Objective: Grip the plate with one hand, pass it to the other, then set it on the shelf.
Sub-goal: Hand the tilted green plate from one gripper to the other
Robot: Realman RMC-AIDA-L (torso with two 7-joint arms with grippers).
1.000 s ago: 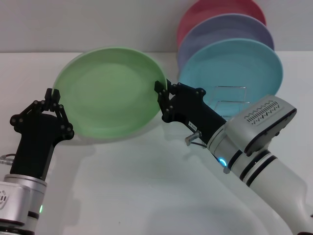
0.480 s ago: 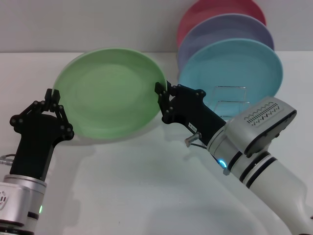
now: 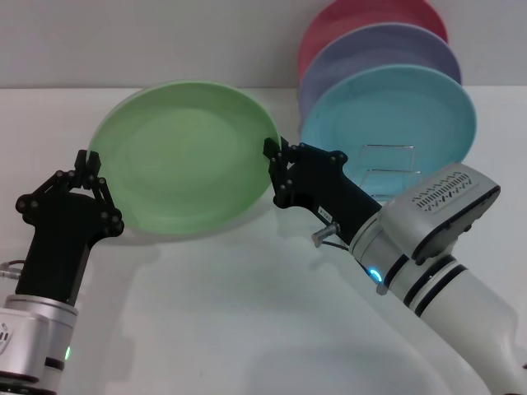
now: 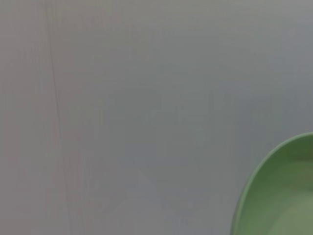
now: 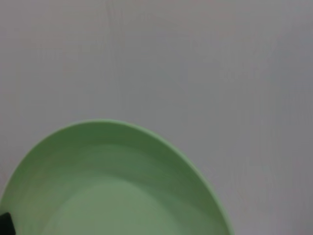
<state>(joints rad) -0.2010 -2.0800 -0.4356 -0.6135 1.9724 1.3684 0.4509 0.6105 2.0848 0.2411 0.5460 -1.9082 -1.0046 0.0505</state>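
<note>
Green plate [image 3: 185,156] sits tilted up off the white surface [image 3: 247,329], left of centre in the head view, with an end effector at each edge: left end effector [image 3: 89,169] at the plate's lower-left rim, right end effector [image 3: 276,164] at its right rim. I read the right one as clenched on the rim. For the left I can't tell whether it grips the plate or has let go; its fingertips sit right at the edge. So this is the handover step. To do it well I want the receiving grip confirmed firm before the other releases, and only then a pull-away along the plate's plane so the rim isn't levered. Wire shelf [image 3: 387,169] is right of centre, behind the right forearm, with turquoise plate [image 3: 395,115], lavender plate [image 3: 370,49] and a red plate [image 3: 362,16] stacked upright at upper right. My judgement: the free slot is in front of the turquoise one, so the plate needs to go in near-vertical without knocking it.
</note>
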